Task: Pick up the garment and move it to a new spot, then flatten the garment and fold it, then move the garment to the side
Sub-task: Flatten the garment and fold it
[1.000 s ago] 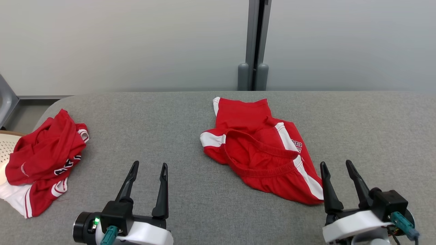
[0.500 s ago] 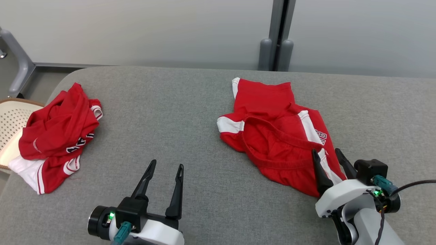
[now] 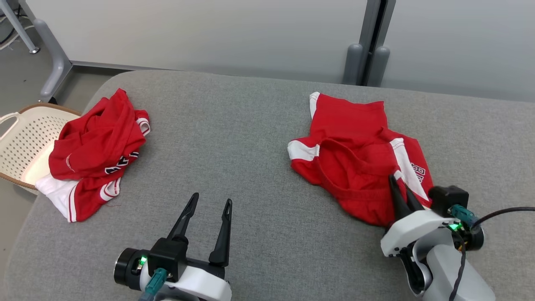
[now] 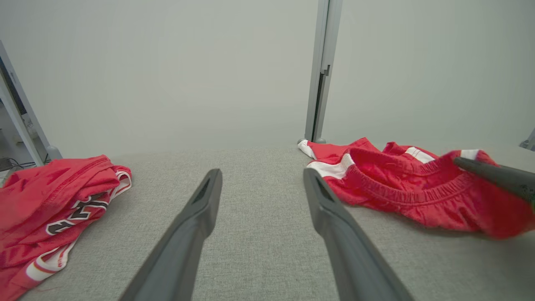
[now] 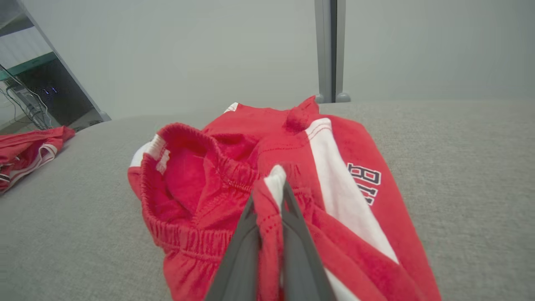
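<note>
The big grey counter (image 3: 250,138) holds everything here. The red shorts (image 3: 355,138) lie on the right part of the counter, closer to its far edge than to its near edge. They are crumpled. A white stripe runs down one side, with dark letters next to it. The stretchy waistband faces the near edge of the counter and gapes open.

A heap of red and white clothes (image 3: 96,146) lies at the left end of the counter, well apart from the shorts. A pale basket (image 3: 25,138) with little holes sits just off that left end, lower down than the counter top.

The right hand (image 3: 399,184) is at the near right part of the counter. Its two dark fingers are squeezed almost together on a fold of the shorts, where the white stripe meets the waistband. In the right wrist view, red cloth with a bit of white pokes up between the fingers. That fold stands higher than the rest of the shorts.

The left hand (image 3: 212,197) is over the near middle of the counter. It is wide open and holds nothing. Its fingers point toward the far edge and touch no clothes.
</note>
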Available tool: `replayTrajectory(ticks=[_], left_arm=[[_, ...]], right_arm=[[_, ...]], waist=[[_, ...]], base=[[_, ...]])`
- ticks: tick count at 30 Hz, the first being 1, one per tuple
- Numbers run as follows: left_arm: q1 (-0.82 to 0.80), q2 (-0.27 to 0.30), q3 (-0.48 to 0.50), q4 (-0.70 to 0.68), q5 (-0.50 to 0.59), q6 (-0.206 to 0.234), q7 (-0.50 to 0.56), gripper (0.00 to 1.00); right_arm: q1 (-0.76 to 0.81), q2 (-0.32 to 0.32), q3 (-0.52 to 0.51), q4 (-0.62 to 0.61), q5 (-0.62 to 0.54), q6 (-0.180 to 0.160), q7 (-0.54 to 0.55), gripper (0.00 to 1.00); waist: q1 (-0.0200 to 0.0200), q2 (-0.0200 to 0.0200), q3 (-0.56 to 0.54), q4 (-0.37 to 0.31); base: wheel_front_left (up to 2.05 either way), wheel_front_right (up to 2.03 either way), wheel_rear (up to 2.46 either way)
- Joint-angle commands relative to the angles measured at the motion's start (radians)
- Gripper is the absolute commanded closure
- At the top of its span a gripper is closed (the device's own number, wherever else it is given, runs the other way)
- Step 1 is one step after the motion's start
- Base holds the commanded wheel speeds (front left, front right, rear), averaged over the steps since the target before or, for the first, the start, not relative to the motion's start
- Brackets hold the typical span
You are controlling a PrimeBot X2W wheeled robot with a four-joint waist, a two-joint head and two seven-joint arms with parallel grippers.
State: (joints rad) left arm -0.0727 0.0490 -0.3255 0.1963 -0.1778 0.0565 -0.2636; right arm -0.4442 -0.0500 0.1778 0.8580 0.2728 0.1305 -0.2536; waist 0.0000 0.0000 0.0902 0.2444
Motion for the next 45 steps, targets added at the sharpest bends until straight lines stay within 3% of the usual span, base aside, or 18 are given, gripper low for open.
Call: replayTrajectory(ticks=[1,9,13,14,15,16,22,27,33,36,37,45], left_arm=[[-0.005,0.003,0.001,0.002,-0.007,0.006,-0.002,0.0],[0.018,0.003,0.002,-0.007,-0.022,0.021,-0.002,0.0],[0.03,0.004,-0.006,-0.007,-0.031,0.025,-0.002,0.0],[0.033,0.003,-0.007,-0.007,-0.032,0.027,-0.002,0.0],[0.038,0.003,-0.007,-0.005,-0.033,0.029,-0.002,0.0],[0.044,0.003,-0.008,-0.002,-0.035,0.032,-0.002,0.0],[0.06,0.003,-0.004,0.003,-0.043,0.036,-0.002,0.0],[0.065,0.003,-0.004,-0.004,-0.048,0.042,-0.002,0.0],[0.076,0.003,-0.022,-0.012,-0.055,0.039,-0.002,0.0],[0.081,0.003,-0.035,-0.013,-0.064,0.035,-0.002,0.0],[0.081,0.003,-0.035,-0.013,-0.064,0.035,-0.002,0.0],[0.089,0.004,-0.089,0.013,-0.083,-0.001,-0.001,0.0]], right_arm=[[-0.007,-0.001,0.021,-0.032,0.019,0.0,-0.009,1.0],[0.049,-0.001,0.238,-0.248,0.054,0.0,-0.012,1.0],[0.067,-0.002,0.342,-0.244,0.075,0.0,-0.01,1.0],[0.067,-0.001,0.367,-0.234,0.079,0.0,-0.008,0.87],[0.071,-0.001,0.389,-0.224,0.104,0.0,0.0,0.16],[0.077,-0.001,0.418,-0.211,0.124,0.0,0.012,0.0],[0.06,-0.004,0.561,-0.171,0.198,0.0,0.051,0.0],[0.033,-0.003,0.502,-0.138,0.2,0.0,0.013,0.0],[0.023,-0.003,0.291,-0.104,0.1,0.0,-0.012,0.0],[0.062,-0.013,0.151,-0.151,0.031,0.0,-0.012,0.0],[0.062,-0.013,0.151,-0.151,0.031,0.0,-0.012,0.0],[0.273,-0.003,-0.163,-0.387,-0.097,0.0,-0.011,0.0]], waist=[[0.0,0.0,-0.011,0.005],[0.0,0.0,-0.065,0.018],[0.0,0.0,-0.088,0.04],[0.0,0.0,-0.092,0.047],[0.0,0.0,-0.096,0.054],[0.0,0.0,-0.101,0.061],[0.0,0.0,-0.117,0.081],[0.0,0.0,-0.123,0.066],[0.0,0.0,-0.133,0.019],[0.0,0.0,-0.135,-0.01],[0.0,0.0,-0.135,-0.01],[0.0,0.0,-0.13,-0.078]], base=[[0.0,0.0,0.0],[0.0,0.0,0.0],[0.0,0.0,0.0],[0.0,0.0,0.0],[0.0,0.0,0.0],[0.0,0.0,0.0],[0.0,0.0,0.0],[0.0,0.0,0.0],[0.0,0.0,0.0],[0.0,0.0,0.0],[0.0,0.0,0.0],[0.0,0.0,0.0]])
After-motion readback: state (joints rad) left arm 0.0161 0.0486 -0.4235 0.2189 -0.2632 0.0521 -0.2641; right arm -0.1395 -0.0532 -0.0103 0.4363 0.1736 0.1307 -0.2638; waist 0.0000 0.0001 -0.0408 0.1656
